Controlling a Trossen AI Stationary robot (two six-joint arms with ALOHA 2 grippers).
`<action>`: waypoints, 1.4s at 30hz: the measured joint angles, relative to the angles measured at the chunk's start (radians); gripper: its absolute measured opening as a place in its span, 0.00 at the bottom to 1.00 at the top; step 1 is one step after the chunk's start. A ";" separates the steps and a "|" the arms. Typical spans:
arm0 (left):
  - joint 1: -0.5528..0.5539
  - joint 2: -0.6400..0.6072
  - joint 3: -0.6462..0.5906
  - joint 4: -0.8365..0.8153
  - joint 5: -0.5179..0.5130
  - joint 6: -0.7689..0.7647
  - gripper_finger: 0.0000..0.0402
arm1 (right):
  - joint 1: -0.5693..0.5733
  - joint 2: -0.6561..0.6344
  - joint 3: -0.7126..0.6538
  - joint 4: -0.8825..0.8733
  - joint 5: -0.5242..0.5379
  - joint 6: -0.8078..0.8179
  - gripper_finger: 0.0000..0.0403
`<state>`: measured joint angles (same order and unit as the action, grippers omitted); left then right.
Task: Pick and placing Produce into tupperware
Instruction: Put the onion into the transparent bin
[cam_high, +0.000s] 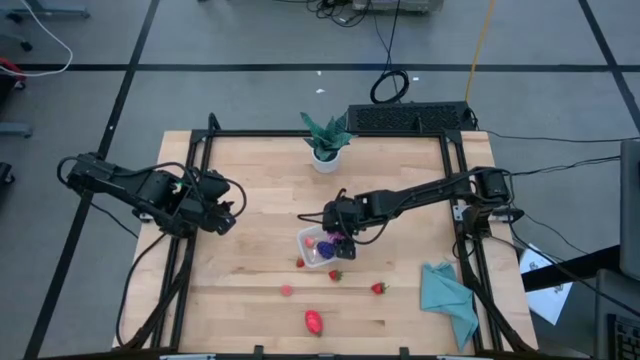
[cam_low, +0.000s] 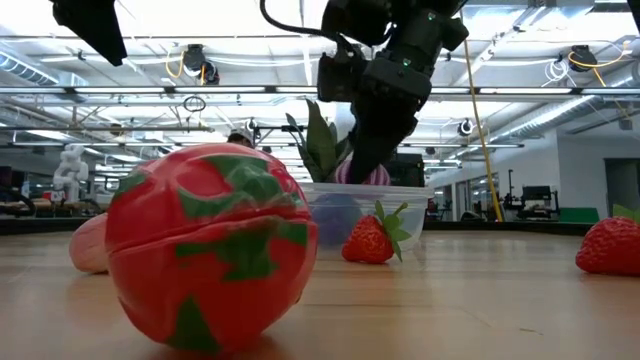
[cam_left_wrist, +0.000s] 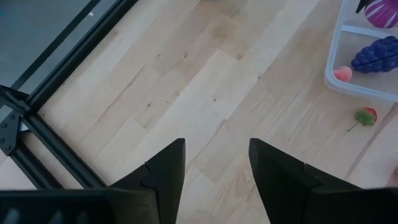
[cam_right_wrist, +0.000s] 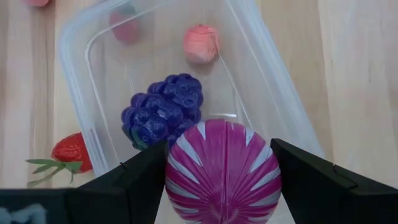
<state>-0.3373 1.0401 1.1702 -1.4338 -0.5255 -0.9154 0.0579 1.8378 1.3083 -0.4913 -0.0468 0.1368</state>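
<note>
The right pincer (cam_right_wrist: 222, 180) grasps a purple striped fruit (cam_right_wrist: 222, 171) just above the tupperware (cam_high: 308, 240), where a grape bunch (cam_right_wrist: 163, 109) and a peach-coloured piece (cam_right_wrist: 201, 43) already lie. Dropped off-centre, the round fruit could strike the near rim and roll out onto the table (cam_high: 250, 180). Free room remains beyond the grapes; the left pincer (cam_left_wrist: 214, 171) waits released, well apart.

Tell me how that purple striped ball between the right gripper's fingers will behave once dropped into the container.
The striped ball looks round and glossy, so it may roll against the grapes. It seems rigid, likely light plastic. The container walls should probably stop it.
</note>
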 joint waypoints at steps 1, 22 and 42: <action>0.000 0.000 0.000 0.000 0.000 0.000 0.46 | -0.001 0.000 0.000 0.000 0.000 -0.001 0.65; 0.000 0.000 0.000 0.002 0.001 0.014 0.46 | -0.033 0.000 -0.052 0.025 -0.003 -0.014 0.65; 0.000 0.000 0.000 0.026 0.001 0.031 0.46 | -0.032 0.000 -0.052 0.046 -0.007 -0.019 0.68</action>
<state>-0.3372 1.0401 1.1702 -1.4082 -0.5247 -0.8848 0.0254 1.8378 1.2564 -0.4454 -0.0536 0.1181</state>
